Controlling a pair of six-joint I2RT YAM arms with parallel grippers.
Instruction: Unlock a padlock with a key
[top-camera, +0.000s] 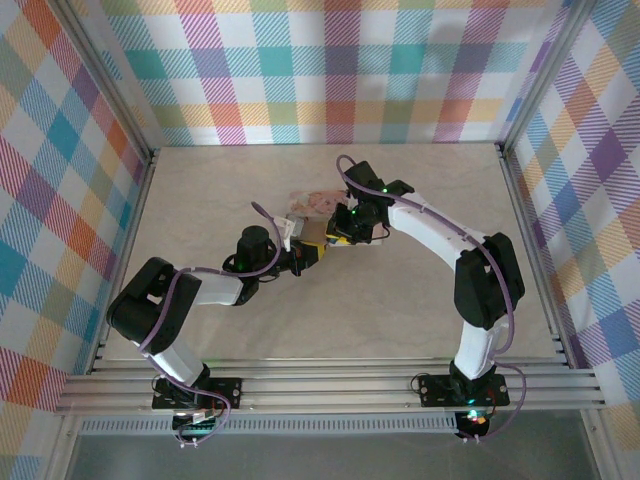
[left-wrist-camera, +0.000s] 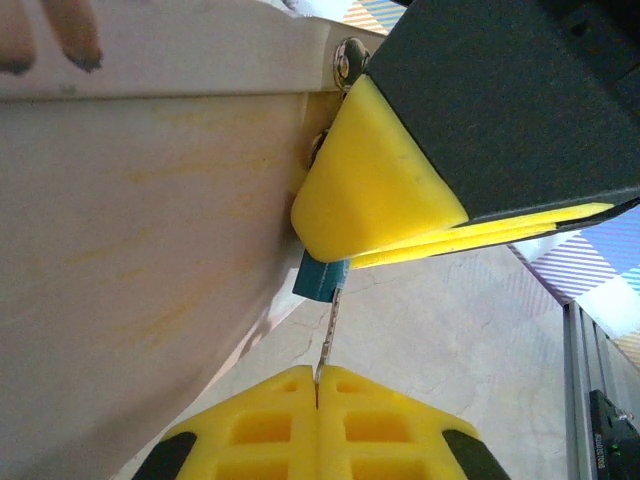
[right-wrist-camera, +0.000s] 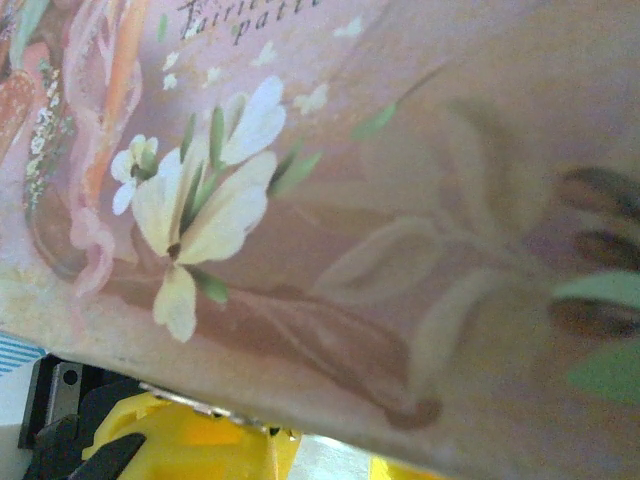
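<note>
The small blue padlock (left-wrist-camera: 320, 278) hangs at the edge of the pink tin (left-wrist-camera: 130, 250), its upper part covered by my right gripper's yellow fingers (left-wrist-camera: 370, 190), which are shut on it. The thin key (left-wrist-camera: 330, 330) runs straight up from my left gripper (left-wrist-camera: 317, 372) into the bottom of the padlock's body. My left gripper is shut on the key's near end. From above, my left gripper (top-camera: 303, 255) and right gripper (top-camera: 345, 237) meet at the tin's (top-camera: 315, 205) front edge in mid-table. In the right wrist view the tin's flowered lid (right-wrist-camera: 330, 200) hides the padlock.
The beige table (top-camera: 400, 310) lies open around the tin on all sides. Checked cloth walls (top-camera: 330, 70) close the back and both sides. A metal rail (top-camera: 330, 385) runs along the near edge by the arm bases.
</note>
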